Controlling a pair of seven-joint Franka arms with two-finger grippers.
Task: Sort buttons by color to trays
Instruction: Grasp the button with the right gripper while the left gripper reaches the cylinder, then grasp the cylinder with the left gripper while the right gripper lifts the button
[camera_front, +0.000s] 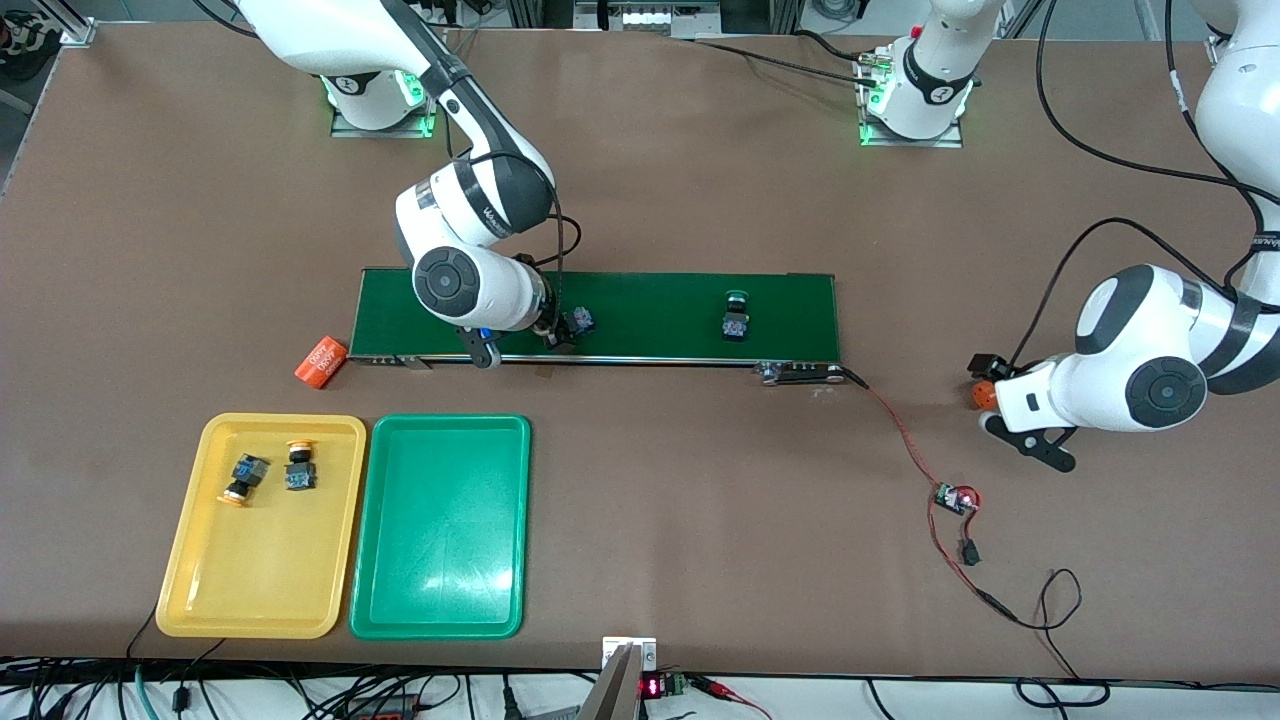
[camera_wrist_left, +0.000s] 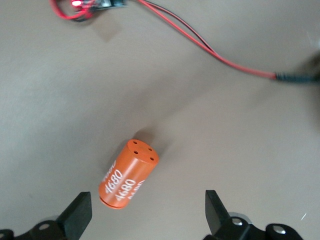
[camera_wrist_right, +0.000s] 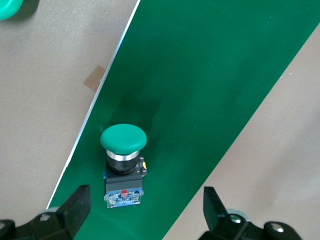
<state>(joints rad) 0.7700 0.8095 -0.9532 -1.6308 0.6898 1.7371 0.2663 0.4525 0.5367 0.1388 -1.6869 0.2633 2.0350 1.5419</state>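
Observation:
Two yellow-capped buttons (camera_front: 243, 477) (camera_front: 298, 468) lie in the yellow tray (camera_front: 200, 590). The green tray (camera_front: 440, 560) beside it holds nothing. Two green-capped buttons lie on the dark-green conveyor belt (camera_front: 650, 310): one (camera_front: 736, 318) toward the left arm's end, one (camera_front: 580, 322) under my right gripper (camera_front: 560, 335). In the right wrist view that button (camera_wrist_right: 122, 165) lies between the open fingers of the right gripper (camera_wrist_right: 145, 210), untouched. My left gripper (camera_front: 1010, 410) is open and empty, well above an orange cylinder (camera_front: 985, 396), which also shows in the left wrist view (camera_wrist_left: 127, 175) with the left gripper (camera_wrist_left: 148, 215).
A second orange cylinder (camera_front: 321, 362) lies on the table by the belt's end toward the right arm. A red cable (camera_front: 900, 430) runs from the belt to a small circuit board (camera_front: 955, 498); the cable also shows in the left wrist view (camera_wrist_left: 200, 45).

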